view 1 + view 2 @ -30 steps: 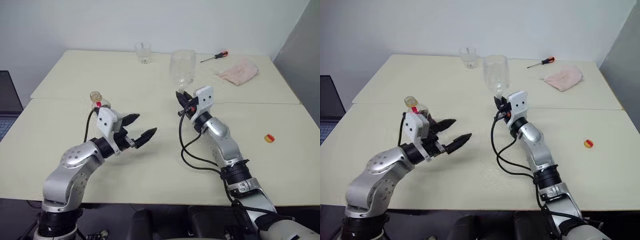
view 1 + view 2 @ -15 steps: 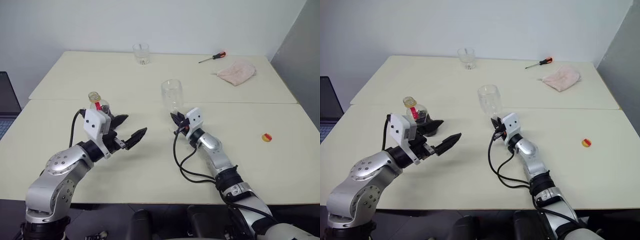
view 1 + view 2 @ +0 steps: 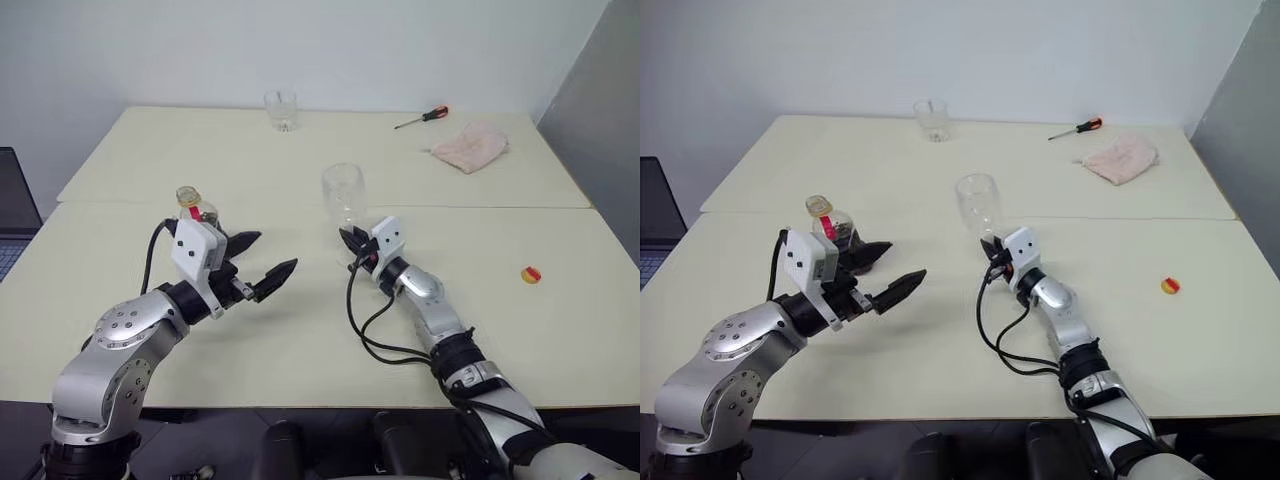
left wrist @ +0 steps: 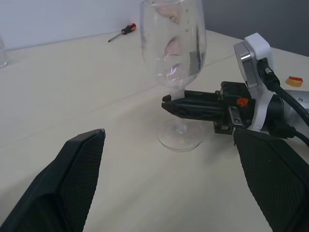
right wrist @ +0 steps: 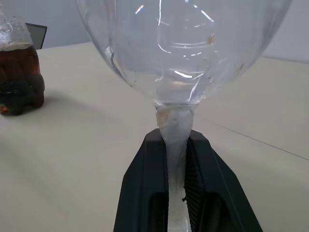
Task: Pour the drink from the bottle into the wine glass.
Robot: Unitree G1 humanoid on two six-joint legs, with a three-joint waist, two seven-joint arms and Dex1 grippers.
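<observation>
Right gripper (image 4: 166,103) pinches the upright wine glass (image 4: 173,58) by its stem — left gripper (image 3: 268,262) spread wide, empty.

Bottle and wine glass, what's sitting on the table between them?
Nothing on the table; only the open left tool hangs between bottle and wine glass, per the left eye view.

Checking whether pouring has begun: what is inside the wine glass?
The wine glass bowl looks empty and clear, with no dark drink in it. The right hand grips its stem, covering part of it. The bottle holds dark liquid.
</observation>
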